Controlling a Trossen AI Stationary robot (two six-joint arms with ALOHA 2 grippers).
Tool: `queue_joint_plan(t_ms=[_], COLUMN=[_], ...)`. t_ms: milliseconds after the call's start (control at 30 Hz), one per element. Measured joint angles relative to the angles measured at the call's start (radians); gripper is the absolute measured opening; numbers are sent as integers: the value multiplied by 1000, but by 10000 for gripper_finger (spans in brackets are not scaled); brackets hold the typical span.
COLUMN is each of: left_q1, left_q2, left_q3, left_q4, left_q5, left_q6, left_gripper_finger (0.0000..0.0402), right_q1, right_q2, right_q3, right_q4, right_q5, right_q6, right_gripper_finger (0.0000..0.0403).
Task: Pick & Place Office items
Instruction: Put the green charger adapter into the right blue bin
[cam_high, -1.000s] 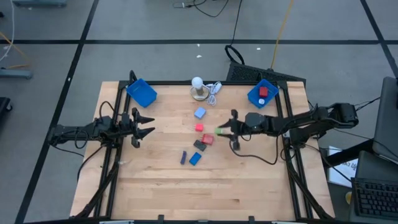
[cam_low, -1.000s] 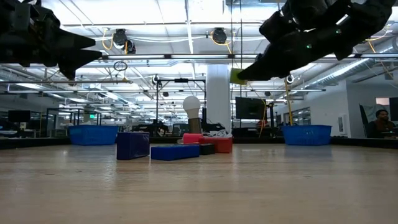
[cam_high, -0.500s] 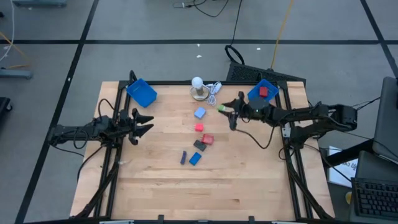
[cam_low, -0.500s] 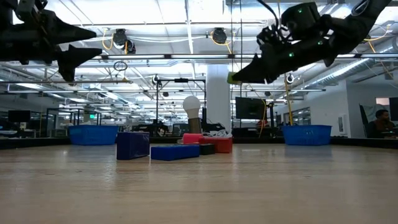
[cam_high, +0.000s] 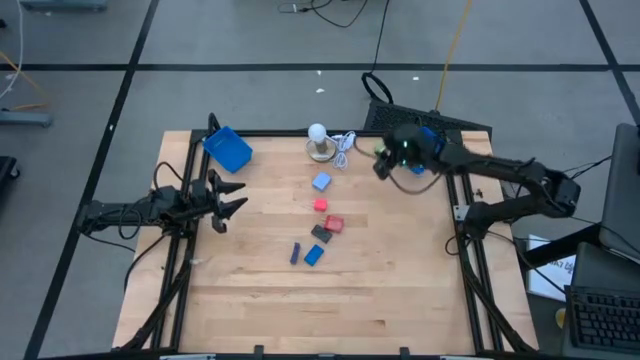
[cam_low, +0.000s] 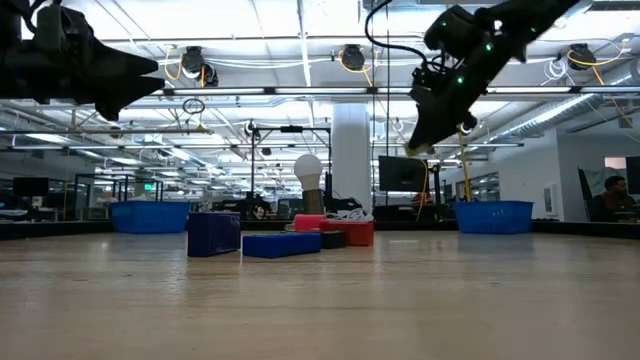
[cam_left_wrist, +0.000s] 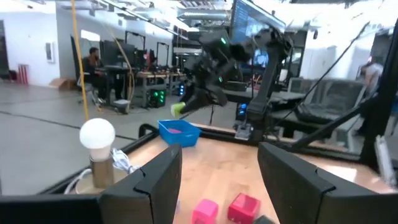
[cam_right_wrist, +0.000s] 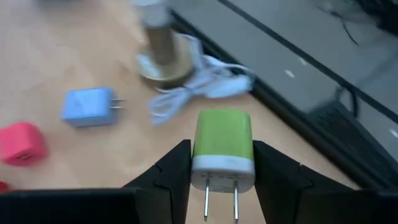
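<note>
Inside right blue tray (cam_left_wrist: 179, 133) — one pink piece (cam_left_wrist: 173, 129), one small white piece.

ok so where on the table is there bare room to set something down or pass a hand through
The near half of the table, below the dark blue pieces, is bare wood. So is the right side, between the red pieces and the right rail, and the strip between the left gripper and the cluster. It is crowded at centre and round the lamp.

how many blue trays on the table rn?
2. One blue tray at the table's far left corner; the other tray at the far right corner, largely covered from above by the right gripper holding a green plug.
</note>
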Motion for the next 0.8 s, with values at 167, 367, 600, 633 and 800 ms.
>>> queue_joint_plan(t_ms=[167, 367, 600, 633, 800], left_q1=[0, 0, 0, 0, 0], left_q2=[0, 0, 0, 0, 0], left_q3=[0, 0, 0, 0, 0], left_q4=[-17, -82, -99, -100, -101], left_q5=[0, -4, -8, -8, -8], left_q6=[8, 8, 8, 8, 0], left_gripper_finger=[214, 214, 214, 214, 214], right_q1=[-136, -289, -341, -341, -339], right_q2=[27, 96, 196, 211, 275], right_q3=[159, 214, 211, 211, 211], right_q4=[-285, -498, -561, -569, -588], right_q5=[0, -26, -89, -92, -113], right_q6=[8, 9, -1, -2, -10], right_gripper_finger=[130, 130, 130, 130, 130])
